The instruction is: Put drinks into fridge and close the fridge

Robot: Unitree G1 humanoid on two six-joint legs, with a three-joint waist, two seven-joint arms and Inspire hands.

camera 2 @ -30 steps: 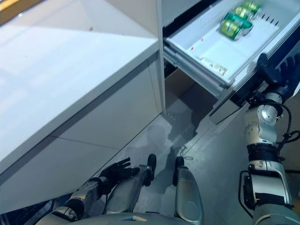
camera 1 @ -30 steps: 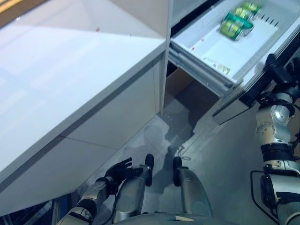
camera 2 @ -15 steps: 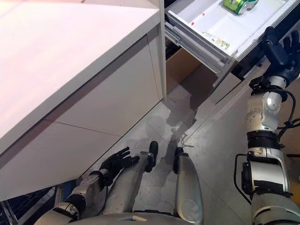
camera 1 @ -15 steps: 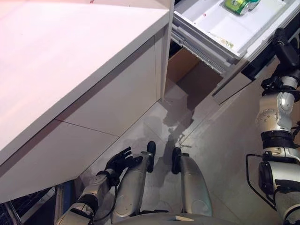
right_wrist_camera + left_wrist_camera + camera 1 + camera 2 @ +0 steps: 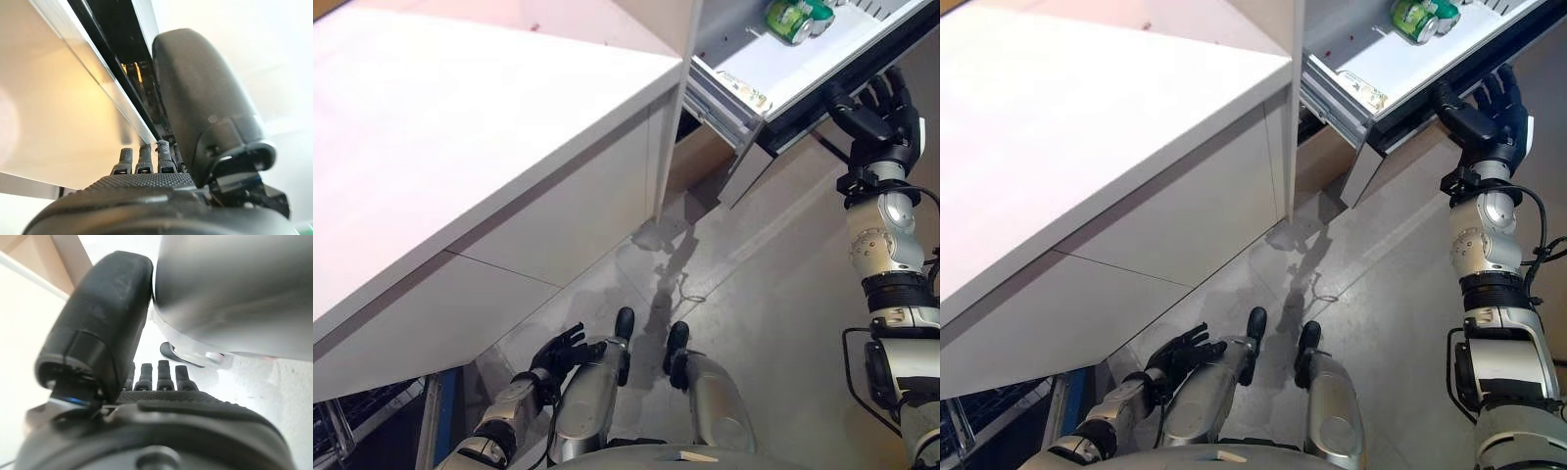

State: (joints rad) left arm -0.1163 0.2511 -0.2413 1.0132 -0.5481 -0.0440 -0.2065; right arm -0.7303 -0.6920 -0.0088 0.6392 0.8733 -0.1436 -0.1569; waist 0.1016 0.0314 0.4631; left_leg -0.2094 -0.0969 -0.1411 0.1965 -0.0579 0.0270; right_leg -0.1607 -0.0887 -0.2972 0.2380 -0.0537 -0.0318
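- Drinks [image 5: 792, 18], green cans, are lying inside the fridge drawer [image 5: 773, 73], which is standing partly pulled out beside the white bench [image 5: 460, 147].
- Right hand [image 5: 873, 106] is pressing the drawer's dark front with fingers straight and spread, gripping nothing.
- Left hand [image 5: 560, 352] is hanging beside the left leg, fingers relaxed, holding nothing.
- Judging the closing push: keeping the palm flat and square on the front and pushing straight along the rails should be stopping the drawer from skewing and the cans from rolling.
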